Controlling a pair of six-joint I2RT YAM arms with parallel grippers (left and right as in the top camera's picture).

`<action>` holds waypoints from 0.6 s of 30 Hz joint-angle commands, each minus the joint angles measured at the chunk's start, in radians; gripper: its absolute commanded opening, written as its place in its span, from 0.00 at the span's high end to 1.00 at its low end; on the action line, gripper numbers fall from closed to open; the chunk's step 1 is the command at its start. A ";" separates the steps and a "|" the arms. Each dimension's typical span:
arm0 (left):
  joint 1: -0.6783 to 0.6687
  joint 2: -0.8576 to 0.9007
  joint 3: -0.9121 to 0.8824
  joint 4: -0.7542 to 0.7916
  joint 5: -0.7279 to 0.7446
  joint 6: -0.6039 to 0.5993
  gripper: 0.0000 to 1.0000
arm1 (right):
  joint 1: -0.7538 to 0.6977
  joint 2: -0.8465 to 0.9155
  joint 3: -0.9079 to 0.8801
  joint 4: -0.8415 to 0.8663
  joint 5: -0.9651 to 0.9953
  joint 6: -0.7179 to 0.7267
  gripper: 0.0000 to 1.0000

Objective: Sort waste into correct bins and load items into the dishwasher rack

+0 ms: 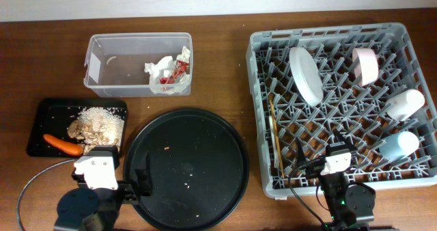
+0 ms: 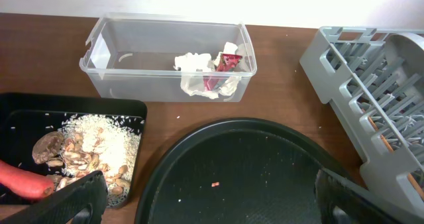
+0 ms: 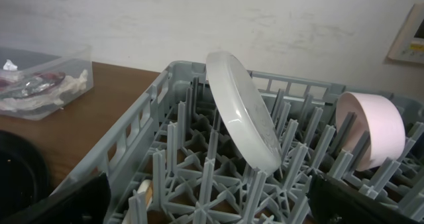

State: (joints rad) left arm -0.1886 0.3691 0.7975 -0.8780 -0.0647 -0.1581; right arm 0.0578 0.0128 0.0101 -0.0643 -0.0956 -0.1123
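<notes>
left gripper (image 2: 212, 211) spread wide, empty, over the near rim of the large round black tray (image 1: 188, 166). right gripper (image 3: 212, 207) also wide and empty, low over the near edge of the grey plastic dishwasher rack (image 1: 259, 87). Risks as I read them: the right fingers sit close to the rack tines, so a sideways move without lifting first could snag one and jolt the rack. That could tip the white round plate (image 3: 242, 111) leaning on edge, or the pale blue cup (image 1: 398, 144) near the wrist. Left side: the orange carrot (image 2: 23, 177) lies at the near corner of the small black rectangular tray (image 1: 51, 118), next to the arm, so a wrist swing could sweep it out. The round tray is flat and thin-rimmed, so it would likely slip from a pinch if it's next. Contents: round tray has only a few crumbs. Small black tray has the carrot, white rice (image 2: 99, 134) and brown scraps (image 2: 56, 151). Rack has the plate, a pink bowl (image 3: 374, 128), a white cup (image 1: 405, 103), the blue cup and a thin wooden stick (image 1: 273, 139). Farthest out, the clear plastic bin (image 2: 132, 85) holds crumpled white paper (image 2: 195, 68) and a red wrapper (image 2: 222, 65).
</notes>
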 commanded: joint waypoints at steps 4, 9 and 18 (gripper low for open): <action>0.002 -0.004 -0.002 0.002 -0.011 -0.009 0.01 | 0.008 -0.009 -0.005 -0.004 -0.017 -0.007 0.02; 0.002 -0.004 -0.002 0.002 -0.011 -0.009 0.01 | 0.008 -0.008 -0.005 -0.004 -0.017 -0.007 0.02; 0.114 -0.183 -0.254 0.087 -0.035 -0.006 0.01 | 0.008 -0.008 -0.005 -0.004 -0.017 -0.007 0.02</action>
State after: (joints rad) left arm -0.1207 0.2646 0.6933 -0.8581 -0.0982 -0.1581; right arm 0.0597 0.0120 0.0101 -0.0639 -0.0959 -0.1131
